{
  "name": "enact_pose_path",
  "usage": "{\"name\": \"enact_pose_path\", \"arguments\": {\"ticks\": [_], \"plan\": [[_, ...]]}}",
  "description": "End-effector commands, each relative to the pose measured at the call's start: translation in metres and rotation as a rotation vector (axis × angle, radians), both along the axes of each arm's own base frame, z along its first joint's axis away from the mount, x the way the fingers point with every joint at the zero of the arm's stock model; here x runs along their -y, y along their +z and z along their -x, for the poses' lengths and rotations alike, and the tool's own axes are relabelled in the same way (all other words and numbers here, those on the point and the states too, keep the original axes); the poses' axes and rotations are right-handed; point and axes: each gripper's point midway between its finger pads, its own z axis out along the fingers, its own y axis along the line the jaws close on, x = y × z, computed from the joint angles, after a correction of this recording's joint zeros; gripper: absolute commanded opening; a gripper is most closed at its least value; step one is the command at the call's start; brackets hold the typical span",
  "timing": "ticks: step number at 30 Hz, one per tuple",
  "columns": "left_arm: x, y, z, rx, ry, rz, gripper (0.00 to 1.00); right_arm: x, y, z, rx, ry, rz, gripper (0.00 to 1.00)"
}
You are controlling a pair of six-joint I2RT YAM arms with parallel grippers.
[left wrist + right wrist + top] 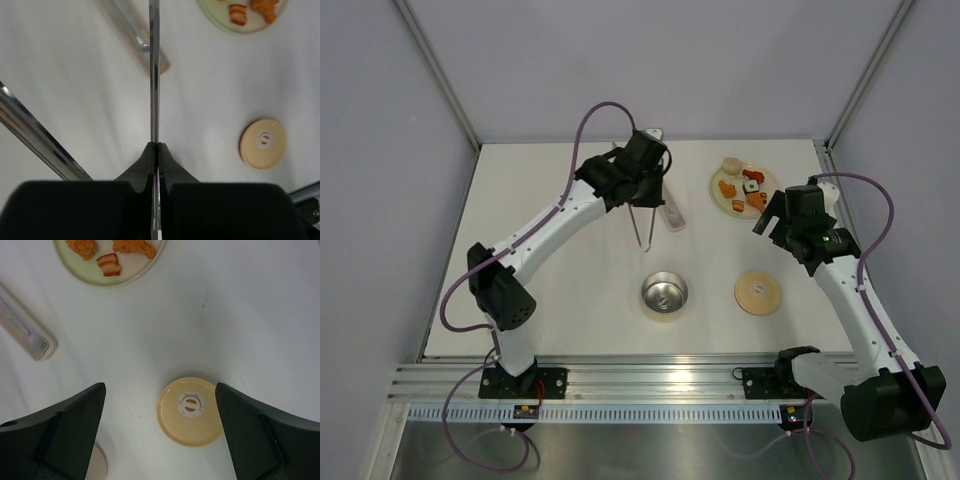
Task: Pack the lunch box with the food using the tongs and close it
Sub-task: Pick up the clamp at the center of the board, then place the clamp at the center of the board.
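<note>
Lunch box (664, 295) empty, lid (758, 292) off, food (752, 186) on plate (132, 267), left hand (155, 147) pinching tongs (154, 75), right hand (160, 387) spread wide

Shiny steel lunch box (664, 296), polished metal tongs (153, 75), smooth matt lid (758, 292) (plastic, seemingly) at its three o'clock, matt tabletop (570, 310).

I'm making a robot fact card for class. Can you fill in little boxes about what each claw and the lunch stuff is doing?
Left claw: shut on the tongs
Right claw: open, holding nothing
Lunch box: open, no food seen inside
Lid: flat on the table, to the right of the lunch box
Food: on the plate at the far side
Case: lying near the tongs
</note>
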Motion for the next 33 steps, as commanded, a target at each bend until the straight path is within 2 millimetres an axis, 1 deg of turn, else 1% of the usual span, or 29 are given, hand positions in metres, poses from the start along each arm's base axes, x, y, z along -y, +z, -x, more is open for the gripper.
{"name": "enact_pose_path", "arguments": {"ticks": [1, 3, 4, 5, 6, 7, 8, 9, 10, 11, 12, 14, 15, 17, 18, 19, 25, 33], "plan": [[0.042, -0.003, 0.006, -0.043, -0.047, 0.009, 0.00, 0.016, 0.014, 0.006, 0.017, -0.096, -0.019, 0.99], [0.069, -0.003, 0.014, -0.064, -0.091, 0.035, 0.00, 0.023, 0.018, 0.011, 0.033, -0.123, -0.003, 0.99], [0.081, 0.008, 0.013, -0.047, -0.108, 0.069, 0.00, 0.026, 0.016, 0.014, 0.033, -0.135, 0.003, 0.99], [0.097, -0.003, 0.018, -0.067, -0.134, 0.070, 0.00, 0.031, 0.017, 0.017, 0.035, -0.157, 0.019, 1.00], [0.109, -0.003, 0.020, -0.073, -0.149, 0.100, 0.00, 0.034, 0.020, 0.020, 0.051, -0.170, 0.023, 0.99], [0.118, 0.000, 0.021, -0.069, -0.161, 0.120, 0.00, 0.037, 0.019, 0.023, 0.051, -0.186, 0.029, 1.00], [0.130, -0.014, 0.024, -0.094, -0.172, 0.119, 0.00, 0.038, 0.019, 0.026, 0.053, -0.195, 0.030, 1.00], [0.139, -0.017, 0.026, -0.106, -0.188, 0.138, 0.00, 0.039, 0.022, 0.030, 0.066, -0.201, 0.027, 0.99], [0.146, -0.021, 0.027, -0.114, -0.196, 0.148, 0.00, 0.040, 0.019, 0.033, 0.064, -0.215, 0.022, 0.99], [0.153, -0.034, 0.027, -0.135, -0.196, 0.145, 0.00, 0.041, 0.020, 0.035, 0.072, -0.220, 0.017, 1.00], [0.158, -0.038, 0.026, -0.137, -0.199, 0.157, 0.00, 0.040, 0.022, 0.039, 0.085, -0.218, 0.011, 0.99], [0.167, -0.045, 0.027, -0.140, -0.208, 0.161, 0.00, 0.040, 0.018, 0.043, 0.082, -0.224, 0.002, 1.00], [0.172, -0.053, 0.026, -0.142, -0.209, 0.160, 0.00, 0.040, 0.017, 0.046, 0.083, -0.223, 0.001, 0.99], [0.178, -0.060, 0.027, -0.149, -0.209, 0.163, 0.00, 0.041, 0.015, 0.050, 0.077, -0.223, 0.002, 1.00], [0.182, -0.069, 0.027, -0.164, -0.212, 0.162, 0.00, 0.041, 0.012, 0.050, 0.068, -0.223, 0.004, 1.00], [0.186, -0.073, 0.030, -0.182, -0.223, 0.172, 0.00, 0.041, 0.011, 0.052, 0.059, -0.222, 0.008, 0.99], [0.196, -0.106, 0.044, -0.235, -0.246, 0.141, 0.00, 0.039, 0.003, 0.053, 0.044, -0.216, -0.001, 1.00], [0.205, -0.131, 0.060, -0.278, -0.276, 0.116, 0.00, 0.036, -0.002, 0.048, 0.027, -0.202, -0.005, 0.99]]}}
